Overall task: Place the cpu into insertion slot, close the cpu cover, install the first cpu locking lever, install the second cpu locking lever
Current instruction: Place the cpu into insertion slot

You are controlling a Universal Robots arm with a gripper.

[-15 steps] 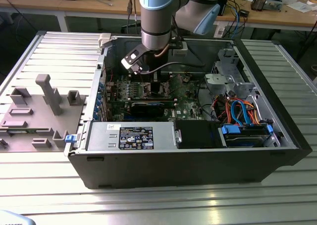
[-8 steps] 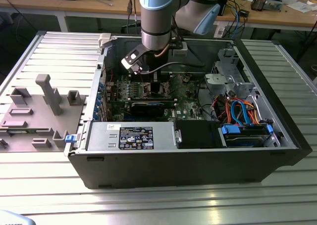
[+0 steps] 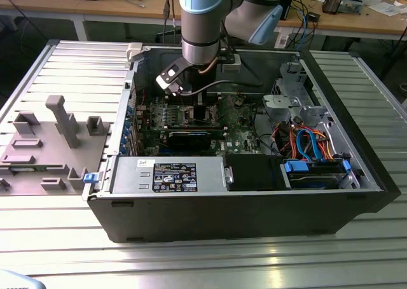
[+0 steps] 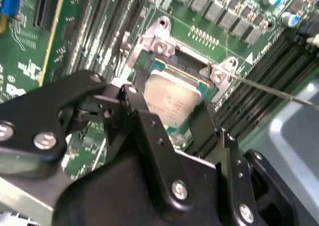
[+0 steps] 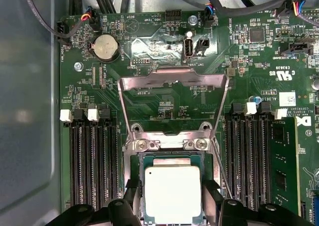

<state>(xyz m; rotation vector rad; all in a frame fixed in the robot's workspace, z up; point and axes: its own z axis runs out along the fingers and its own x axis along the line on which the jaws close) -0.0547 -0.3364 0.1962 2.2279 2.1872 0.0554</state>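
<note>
Keeping the cpu [image 5: 172, 195] level matters most, we judge. The gripper [image 4: 174, 117] is part open astride its two side edges, right at the insertion slot [image 5: 169, 158]. The cpu cover [image 5: 172, 79] is swung open just beside it. We would seat it straight, corners matched to the rim, never pressing.

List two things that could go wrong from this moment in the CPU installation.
The cpu lies at the insertion slot with the gripper astride it; if it is slightly tilted, pressing could damage contacts. The cpu cover is swung open beside the slot; it might get knocked, or drop early.
</note>
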